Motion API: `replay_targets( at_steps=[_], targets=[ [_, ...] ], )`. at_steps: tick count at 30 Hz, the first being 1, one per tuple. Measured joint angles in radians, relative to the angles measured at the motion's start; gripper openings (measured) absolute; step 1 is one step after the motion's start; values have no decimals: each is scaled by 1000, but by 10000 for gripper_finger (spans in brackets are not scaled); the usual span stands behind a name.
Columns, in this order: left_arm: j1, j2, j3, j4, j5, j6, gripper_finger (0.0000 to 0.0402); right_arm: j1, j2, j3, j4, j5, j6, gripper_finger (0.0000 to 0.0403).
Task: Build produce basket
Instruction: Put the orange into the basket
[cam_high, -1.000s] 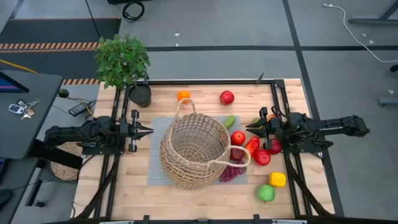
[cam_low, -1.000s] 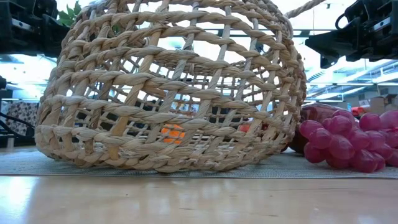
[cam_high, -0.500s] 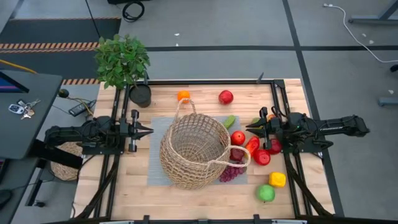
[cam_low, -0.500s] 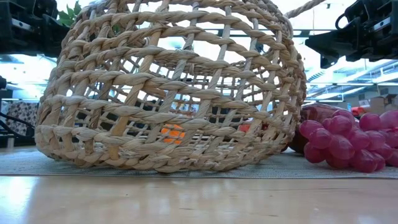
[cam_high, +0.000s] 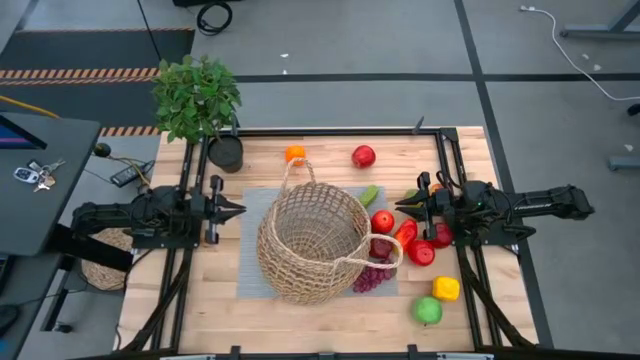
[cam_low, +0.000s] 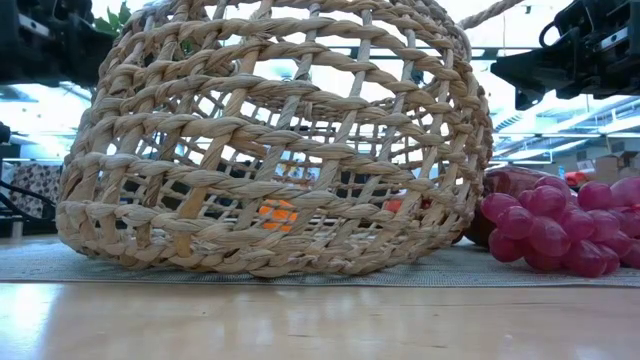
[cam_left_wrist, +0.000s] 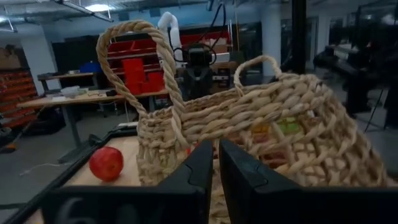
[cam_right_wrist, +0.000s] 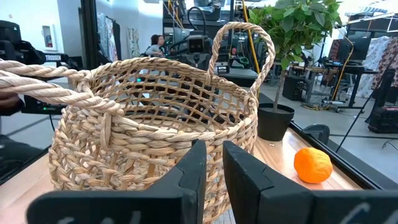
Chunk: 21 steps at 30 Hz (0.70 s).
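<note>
The tan wicker basket (cam_high: 312, 243) stands by its bottom on a grey mat (cam_high: 250, 262) in the middle of the table, mouth up, with two loop handles. Produce lies on the table around it: an orange (cam_high: 294, 153) and a red apple (cam_high: 364, 156) at the far side, and red pieces (cam_high: 405, 233), purple grapes (cam_high: 372, 277), a yellow piece (cam_high: 446, 288) and a green apple (cam_high: 428, 310) to the right. My left gripper (cam_high: 240, 209) hovers shut just left of the basket, pointing level at it. My right gripper (cam_high: 398, 204) hovers shut just right of it, above the red produce.
A leafy plant (cam_high: 197, 95) in a black pot (cam_high: 226, 153) stands at the table's far left corner. Black frame rails (cam_high: 188, 270) run along both sides under the arms. Bare wood lies at the near left (cam_high: 190, 310) of the table.
My left gripper has rolled slightly about the line it points along, staying in place. The basket, the produce and my right gripper have kept still.
</note>
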Motion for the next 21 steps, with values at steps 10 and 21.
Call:
replay_targets(
  at_steps=[10,21],
  targets=[
    [0,0,0,162,-374,-22,21,0,0,0,0,0,0,62],
    [101,252,0,417,-694,-193,13,0,0,0,0,0,0,62]
  ],
)
